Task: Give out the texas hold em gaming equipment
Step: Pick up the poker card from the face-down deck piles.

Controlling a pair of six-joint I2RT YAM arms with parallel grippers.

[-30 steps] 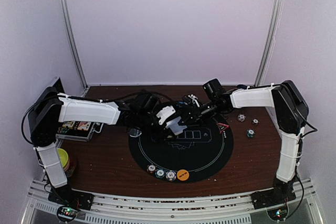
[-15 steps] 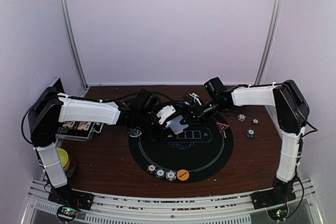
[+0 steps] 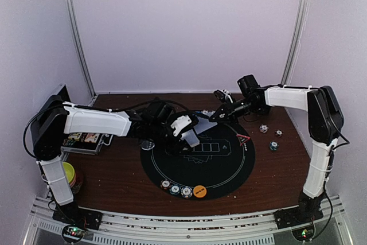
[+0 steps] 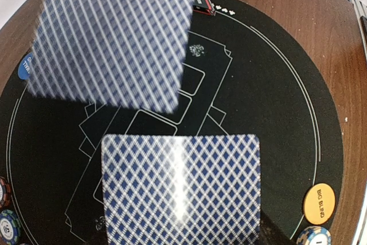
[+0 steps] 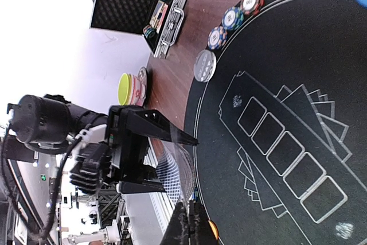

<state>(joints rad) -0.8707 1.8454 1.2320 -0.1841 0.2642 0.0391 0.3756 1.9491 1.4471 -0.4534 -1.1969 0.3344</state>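
Dealing is the step now. The left gripper point(image 3: 186, 135) pinches the deck point(image 4: 180, 190) above the mat's point(image 3: 229, 170) back-left edge, and the right gripper's point(image 3: 215, 117) jaws squeeze one card point(image 4: 114, 32) in the air near the back edge. Next, I think, that card must be laid down flat.

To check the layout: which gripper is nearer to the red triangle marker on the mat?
Right. The right gripper, shut on one card, hangs just behind and left of the red triangle marker; the left gripper, holding the deck, is further left over the mat.
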